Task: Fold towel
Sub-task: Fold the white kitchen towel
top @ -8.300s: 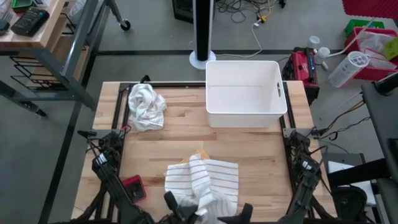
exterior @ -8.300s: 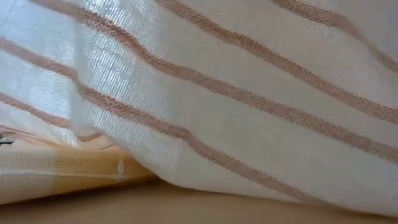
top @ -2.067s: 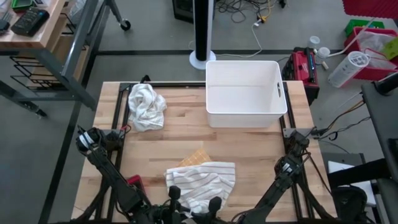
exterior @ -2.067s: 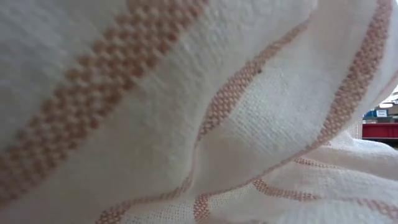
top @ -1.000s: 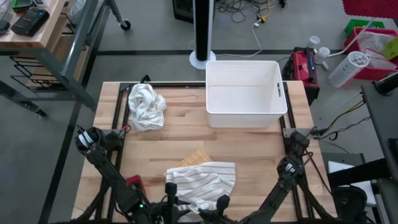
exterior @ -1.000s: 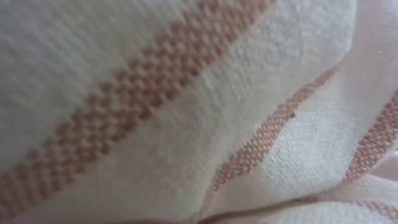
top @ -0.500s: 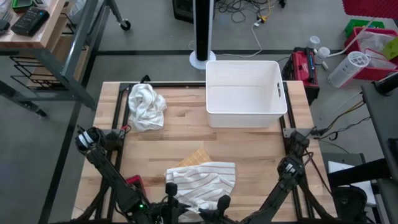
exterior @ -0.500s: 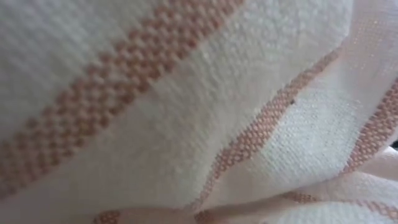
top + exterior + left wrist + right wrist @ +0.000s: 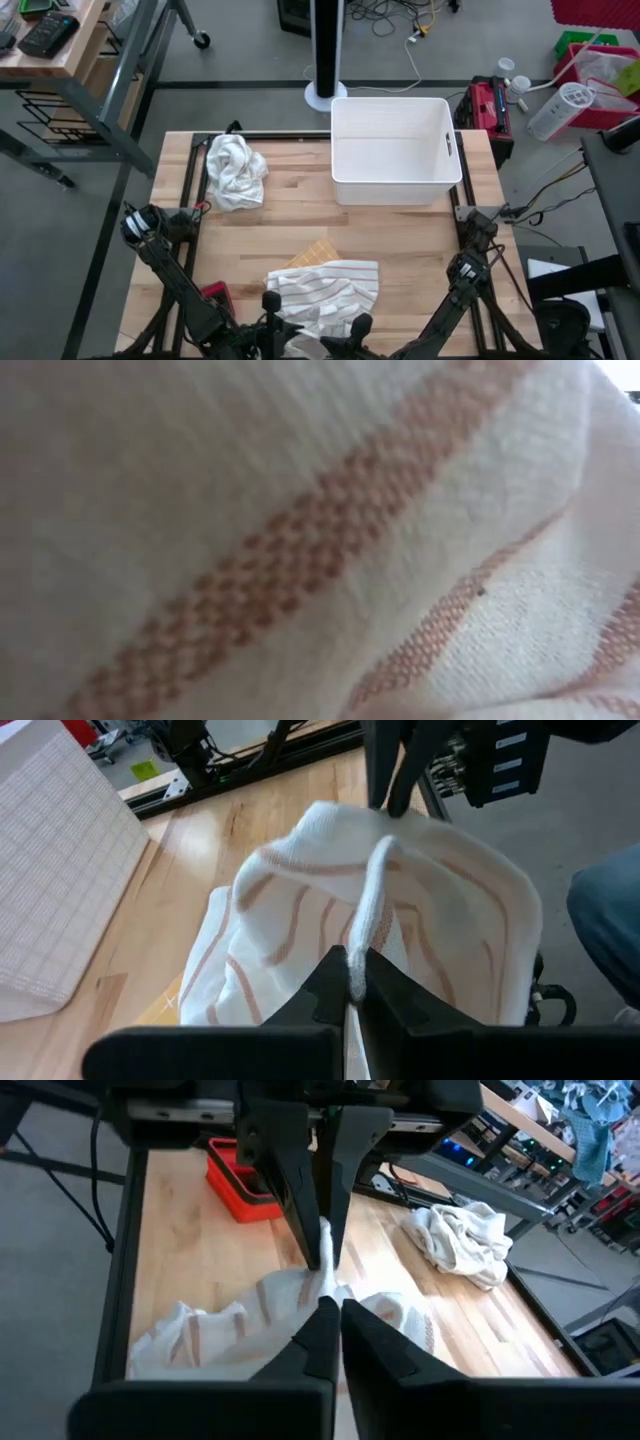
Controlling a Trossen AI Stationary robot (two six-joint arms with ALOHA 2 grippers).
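Observation:
The white towel with tan stripes (image 9: 325, 290) lies bunched near the table's front edge, and its cloth (image 9: 300, 560) fills the low view. My left gripper (image 9: 270, 300) is shut at the towel's near left part. My right gripper (image 9: 358, 325) is shut at its near right part. The two face each other across the heap, close together. In the left wrist view my left gripper (image 9: 355, 982) shows at the bottom, with the right arm's fingers (image 9: 390, 790) beyond the towel. A tan waffle cloth (image 9: 312, 252) peeks out from under the towel's far edge. My left gripper pinches a raised ridge of the towel (image 9: 365, 925) between its two fingers, coming slantwise down from the table's left. The ridge runs away along the fingers. The cloth humps up beyond it, and the towel's far part lies on the table. My right gripper pinches a small bunch of the towel (image 9: 325, 1285) between its fingertips, slanting down from the table's right. How many layers it has, I cannot tell. The cloth stands up at the fingers, and the rest spreads slack over the table.
A white bin (image 9: 395, 150) stands at the table's far right. A crumpled white cloth (image 9: 235, 170) lies at the far left. A red block (image 9: 215, 300) sits left of the towel by the left arm. Bare wood (image 9: 400, 240) lies between towel and bin.
The towel's cloth in front of the low camera has shifted, its broad stripe sliding across the picture. In the high view both arms have moved and the towel's far edge lies nearer the front, with more of the tan cloth showing.

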